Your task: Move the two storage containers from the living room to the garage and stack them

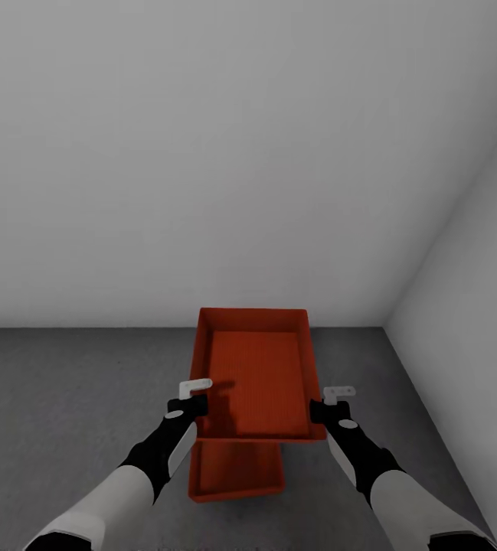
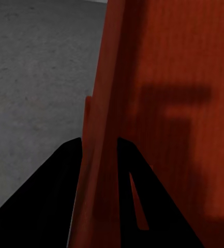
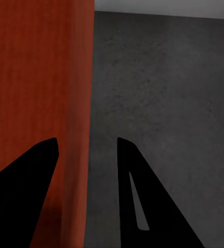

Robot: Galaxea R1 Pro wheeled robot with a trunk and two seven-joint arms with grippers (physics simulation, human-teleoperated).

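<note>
Garage corner, grey concrete floor (image 1: 64, 398); lower storage container (image 1: 237, 474) set down on it; upper storage container (image 1: 256, 375) held above, offset forward, left gripper (image 1: 191, 398) and right gripper (image 1: 332, 403) each clamped on a side wall; stacking remains, judged nearly done.

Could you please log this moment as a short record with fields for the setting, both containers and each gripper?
Setting: dark grey concrete floor meeting pale grey walls in a corner.
Upper container: open orange-red rectangular bin, held between both grippers above the lower one.
Lower container: identical orange-red bin, partly hidden under the upper one; looks to rest on the floor.
Left gripper: fingers straddle the upper bin's side wall.
Right gripper: fingers straddle the opposite wall.
Stack status: cannot tell whether the bins touch.
</note>
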